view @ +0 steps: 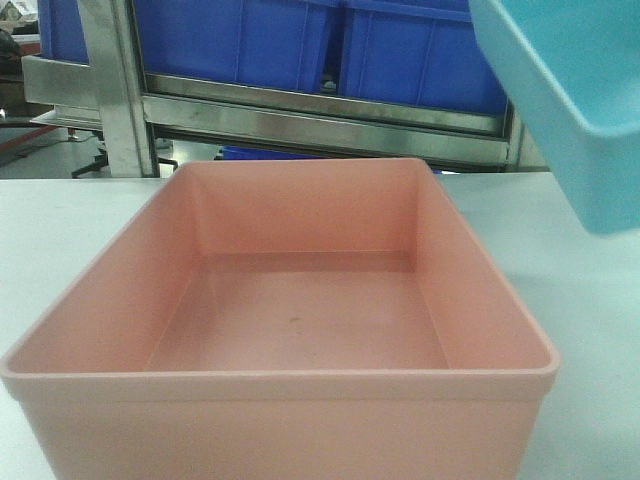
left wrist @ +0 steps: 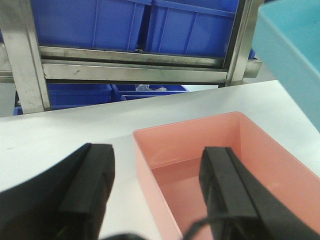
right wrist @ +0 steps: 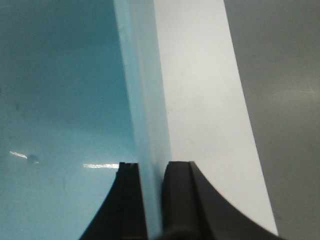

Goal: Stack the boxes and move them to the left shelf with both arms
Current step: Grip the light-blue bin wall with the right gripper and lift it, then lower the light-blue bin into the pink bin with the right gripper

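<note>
The salmon pink tub [view: 290, 300] sits empty on the white table, close to the front camera; it also shows in the left wrist view [left wrist: 220, 165]. My left gripper [left wrist: 157, 185] is open, its two fingers in the air, clear of the tub. The light sky blue tub [view: 570, 90] hangs tilted in the air at the upper right, above the table; it also shows in the left wrist view [left wrist: 295, 55]. My right gripper [right wrist: 152, 200] is shut on the blue tub's side wall [right wrist: 145, 115]. The steel shelf front bar [view: 320, 120] runs behind the table.
Dark royal-blue ribbed crates [view: 300, 40] sit on the steel rack behind the table, with more below [left wrist: 80, 92]. A steel upright post [view: 115, 90] stands at the back left. The white table [view: 590, 330] ends beside grey floor [right wrist: 285, 125].
</note>
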`<action>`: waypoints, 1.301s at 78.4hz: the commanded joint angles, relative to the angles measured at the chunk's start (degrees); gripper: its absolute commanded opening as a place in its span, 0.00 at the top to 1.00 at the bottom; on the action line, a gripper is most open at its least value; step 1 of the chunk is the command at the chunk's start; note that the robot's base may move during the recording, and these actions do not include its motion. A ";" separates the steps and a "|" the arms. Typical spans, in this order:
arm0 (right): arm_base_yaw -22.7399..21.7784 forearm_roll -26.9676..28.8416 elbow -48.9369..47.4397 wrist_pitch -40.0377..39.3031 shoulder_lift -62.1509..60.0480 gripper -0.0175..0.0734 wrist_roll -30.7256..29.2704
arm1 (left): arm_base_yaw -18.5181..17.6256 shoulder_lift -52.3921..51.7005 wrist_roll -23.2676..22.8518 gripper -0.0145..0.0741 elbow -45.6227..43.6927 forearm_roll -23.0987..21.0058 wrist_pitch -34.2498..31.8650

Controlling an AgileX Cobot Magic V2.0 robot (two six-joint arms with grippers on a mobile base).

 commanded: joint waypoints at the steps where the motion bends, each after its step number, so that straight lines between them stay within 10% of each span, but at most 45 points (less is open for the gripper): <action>1: 0.07 7.08 -2.80 -3.65 -5.18 0.74 3.45 | -0.45 0.07 0.18 0.50 -1.66 -0.60 -4.53; 33: 16.72 11.36 -0.63 8.67 -6.49 0.75 20.29 | -0.45 0.07 0.18 0.50 -1.66 -0.60 -4.53; 65: 34.79 1.05 4.22 4.77 -2.38 0.75 35.66 | -0.45 0.07 0.18 0.50 -1.66 -0.60 -4.53; 102: 39.78 1.24 4.29 2.64 3.54 0.75 37.53 | -0.45 0.07 0.18 0.50 -1.66 -0.60 -4.53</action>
